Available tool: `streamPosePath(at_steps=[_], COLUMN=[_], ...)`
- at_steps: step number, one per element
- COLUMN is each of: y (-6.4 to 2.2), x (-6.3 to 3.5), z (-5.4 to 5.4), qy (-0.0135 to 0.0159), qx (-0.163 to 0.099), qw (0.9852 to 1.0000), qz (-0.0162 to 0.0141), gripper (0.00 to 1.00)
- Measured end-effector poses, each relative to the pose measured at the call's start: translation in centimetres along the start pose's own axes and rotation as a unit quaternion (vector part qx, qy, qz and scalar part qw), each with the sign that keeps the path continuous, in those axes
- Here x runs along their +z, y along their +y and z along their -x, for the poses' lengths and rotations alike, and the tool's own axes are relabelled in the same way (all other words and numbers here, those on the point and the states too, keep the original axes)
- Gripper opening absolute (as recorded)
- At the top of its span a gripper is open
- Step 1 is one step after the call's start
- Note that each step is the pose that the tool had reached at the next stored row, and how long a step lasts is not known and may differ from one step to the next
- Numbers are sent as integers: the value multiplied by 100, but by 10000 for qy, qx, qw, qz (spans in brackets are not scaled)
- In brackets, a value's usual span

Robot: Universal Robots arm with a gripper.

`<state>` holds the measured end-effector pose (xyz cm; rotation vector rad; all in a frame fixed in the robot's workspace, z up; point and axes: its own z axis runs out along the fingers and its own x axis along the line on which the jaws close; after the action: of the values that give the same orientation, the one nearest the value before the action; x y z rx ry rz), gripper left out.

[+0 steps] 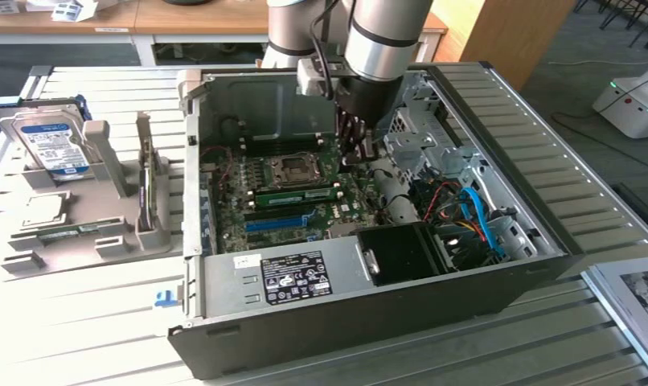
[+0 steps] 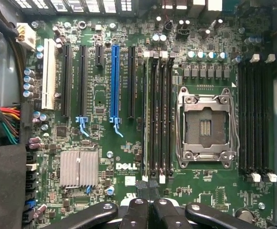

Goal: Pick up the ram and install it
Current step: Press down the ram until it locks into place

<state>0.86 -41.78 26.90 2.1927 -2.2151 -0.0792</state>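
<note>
Hovering: gripper [image 1: 353, 153] over motherboard [image 2: 105, 143], fingers pressed together | ram [image 1: 297, 195] seated in slot just below fingertips, apparently not gripped

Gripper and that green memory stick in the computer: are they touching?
Cannot tell. In the exterior view the shut gripper hangs near the ram, but neither gap nor contact shows plainly.

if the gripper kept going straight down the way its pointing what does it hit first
Most likely the ram, standing on edge in a memory slot beside the empty processor socket. The shut gripper points down right over that stick's end, on the motherboard. How far above it is unclear.
</note>
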Motion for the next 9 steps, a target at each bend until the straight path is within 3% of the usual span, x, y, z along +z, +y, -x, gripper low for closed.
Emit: streamPosePath(at_steps=[9], y=[-4], x=[91], z=[-2], qy=[0], qx=[0], qw=[10000], qz=[0], gripper=[10])
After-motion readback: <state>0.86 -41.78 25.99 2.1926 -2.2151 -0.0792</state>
